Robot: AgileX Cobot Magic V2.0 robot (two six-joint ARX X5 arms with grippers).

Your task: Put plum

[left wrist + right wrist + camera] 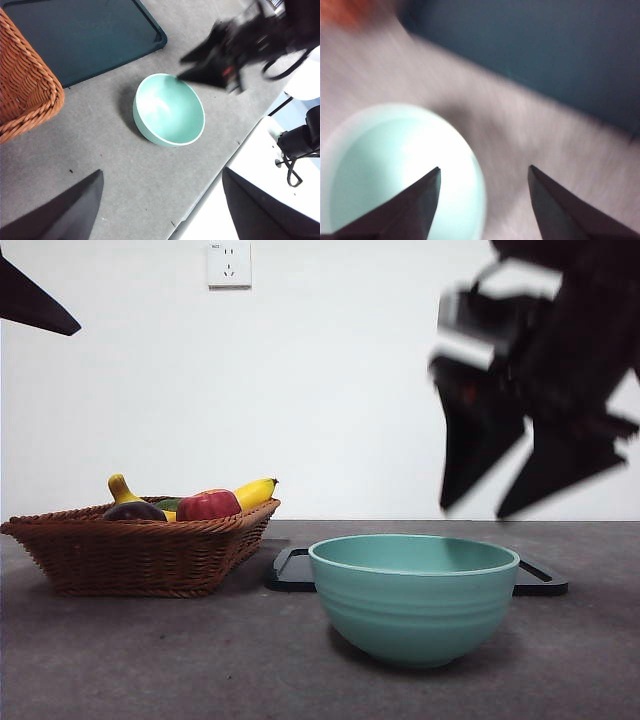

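Dark maroon round plum (134, 510) lies in the brown woven wicker basket (140, 550) beside a red apple (208, 505) and yellow banana (255, 492), while the right gripper (508, 502), jaws spread wide and empty, hangs above the teal ceramic bowl (413, 595).

bright, even light; right claw (500, 512) motion-blurred, right wrist view smeared; soft shadow under the bowl (413, 596).

dark maroon plum (134, 510), red apple (208, 505), yellow banana (254, 492), teal bowl (413, 598), brown woven basket (140, 552)
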